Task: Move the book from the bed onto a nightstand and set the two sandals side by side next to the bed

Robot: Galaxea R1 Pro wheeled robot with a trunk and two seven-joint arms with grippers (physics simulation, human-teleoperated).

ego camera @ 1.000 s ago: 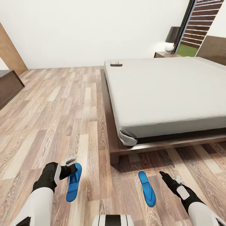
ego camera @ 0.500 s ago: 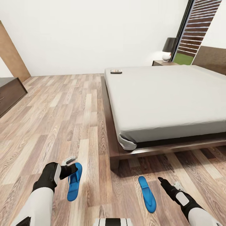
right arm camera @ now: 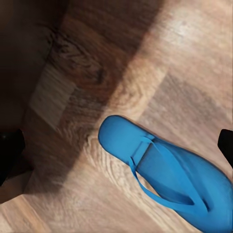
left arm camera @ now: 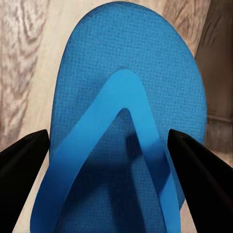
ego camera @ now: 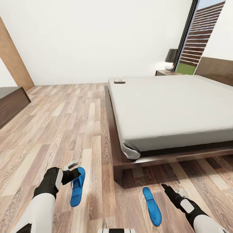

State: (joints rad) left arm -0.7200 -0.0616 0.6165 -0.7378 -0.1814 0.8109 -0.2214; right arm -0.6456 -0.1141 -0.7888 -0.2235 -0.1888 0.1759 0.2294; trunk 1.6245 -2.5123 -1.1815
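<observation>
Sandals first: I am seeing the left sandal (ego camera: 77, 186) held above the plank floor (ego camera: 58, 129) in my left gripper (ego camera: 75, 171), whose black fingers (left arm camera: 24, 155) are closed on either side of its sole, pinching it. My right gripper (ego camera: 165, 188) is hovering just beside the right sandal (ego camera: 152, 205); its fingers are sitting far apart at the edges of the wrist view, holding nothing. Only the right sandal is lying flat on the floor, straps up, well apart from the left one, near the foot corner of the bed (ego camera: 174, 110). That dark frame corner is standing between and just beyond them, throwing shadow over the boards by the right sandal.

Farther off, the book (ego camera: 119, 81) is lying flat on the grey mattress at its far corner; its cover is too small for me to read. Beyond the bed, a nightstand (ego camera: 166, 73) is peeking out, mostly cut off by the mattress, with a dark-shaded lamp (ego camera: 170, 60) on top. A window (ego camera: 200, 35) is rising at the far right, and a dark sideboard (ego camera: 11, 102) is being cropped at the left edge
</observation>
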